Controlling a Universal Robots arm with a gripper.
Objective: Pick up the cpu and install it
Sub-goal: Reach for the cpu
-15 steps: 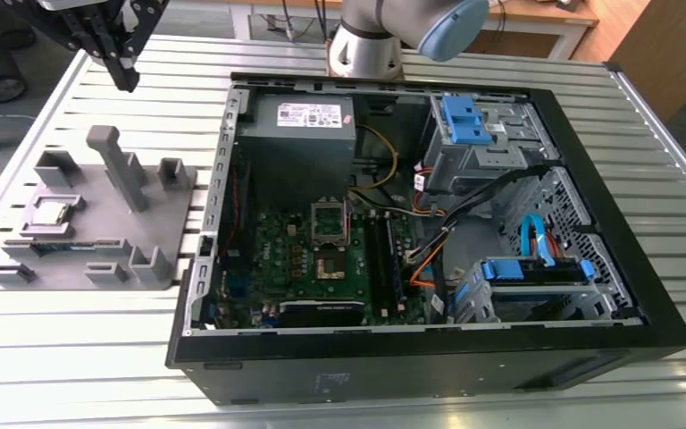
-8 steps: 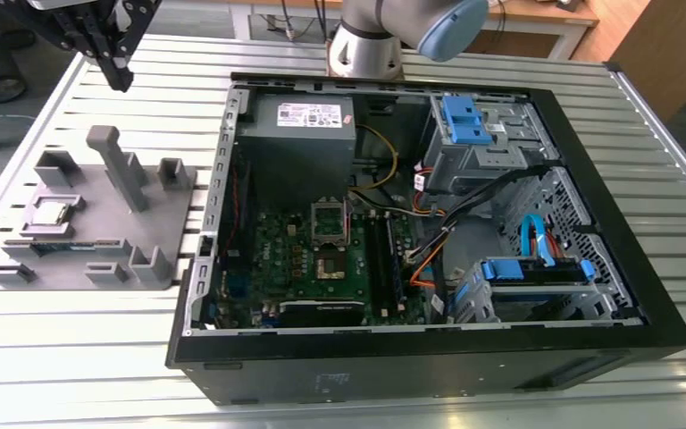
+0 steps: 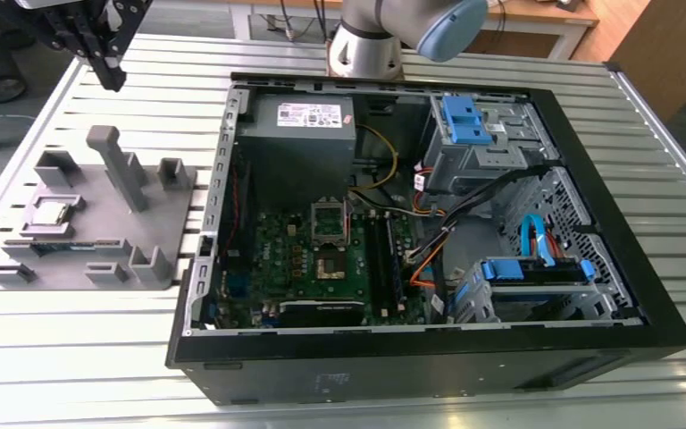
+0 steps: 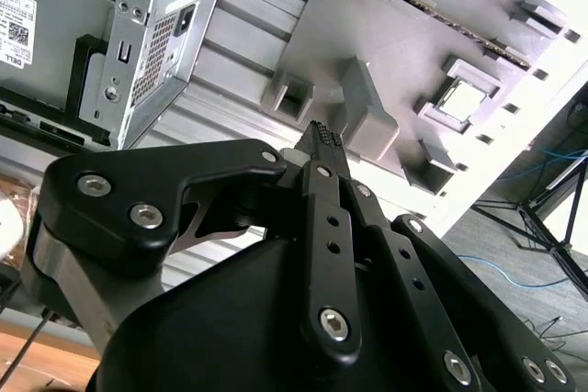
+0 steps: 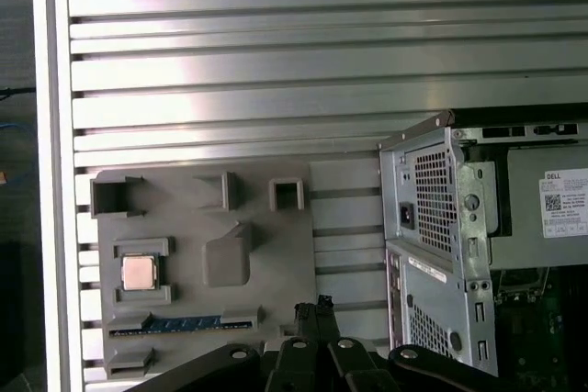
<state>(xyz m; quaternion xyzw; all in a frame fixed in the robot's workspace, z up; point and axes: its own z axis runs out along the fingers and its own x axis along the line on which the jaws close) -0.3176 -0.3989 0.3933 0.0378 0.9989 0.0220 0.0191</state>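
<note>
Gleaming silvery and square, the cpu (image 5: 139, 272) sits in a grey tray (image 5: 276, 250); claw (image 5: 317, 305) clenched, empty.

This looks like a robotics lab or workshop. A slatted aluminium table (image 3: 69, 375) carries an opened desktop computer case (image 3: 439, 368) and a grey moulded parts fixture (image 3: 182, 207). A robot arm's base (image 3: 364, 49) stands at the table's edge, and a loose blue cable (image 4: 524, 277) trails across the grey floor.
</note>
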